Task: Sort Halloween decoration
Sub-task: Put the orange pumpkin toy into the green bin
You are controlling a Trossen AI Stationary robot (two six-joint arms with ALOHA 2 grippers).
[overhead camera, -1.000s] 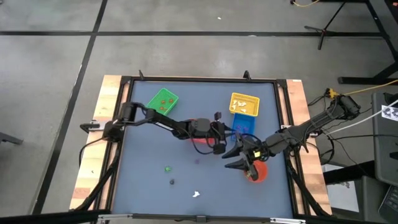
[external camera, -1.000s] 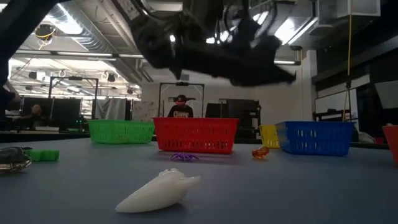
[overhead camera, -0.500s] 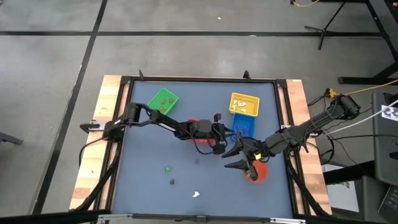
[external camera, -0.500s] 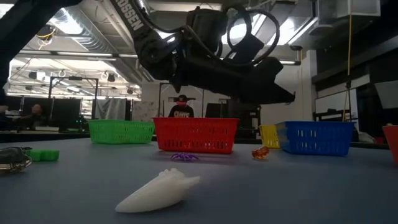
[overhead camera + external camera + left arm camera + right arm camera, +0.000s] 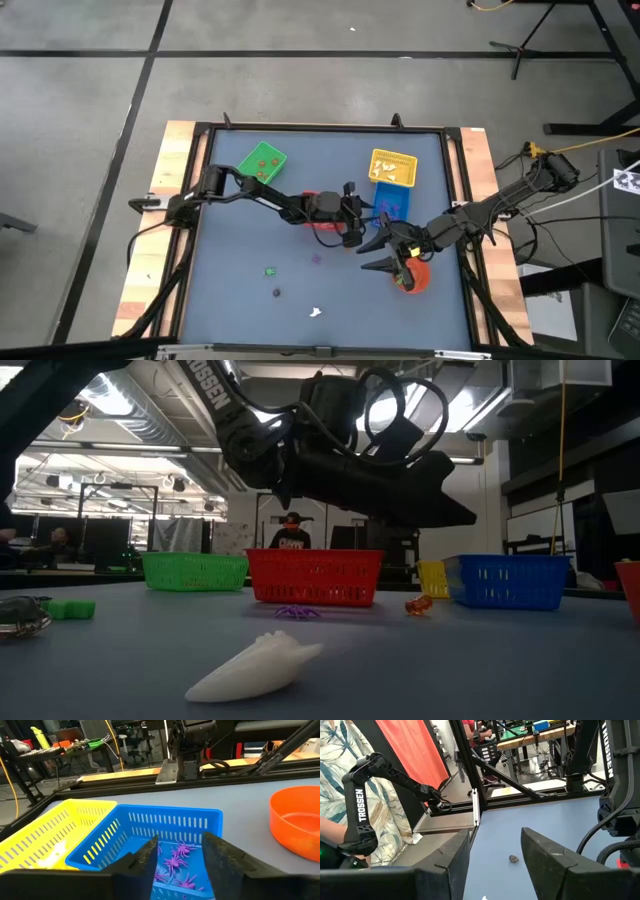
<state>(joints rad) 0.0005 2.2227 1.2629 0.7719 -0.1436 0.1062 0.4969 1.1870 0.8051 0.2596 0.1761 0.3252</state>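
Note:
The decorations are tiny trinkets. Several lie on the blue-grey table: a white one, a purple spider, an orange one, a green one and a dark one. More purple spiders lie in the blue basket. My left gripper hangs open and empty above that basket's near-left part. My right gripper is open and empty over the table, left of the orange bowl, fingers pointing toward the table's left.
Green basket and yellow basket stand near the far edge; the yellow one holds white trinkets. The red basket sits under my left arm. Both arms cross mid-table close together. People stand beyond the table.
My left arm was in motion a second ago, blurred in the low view, and is still moving with its gripper above the blue basket. The trinkets on the table and my right arm have stayed where they were.

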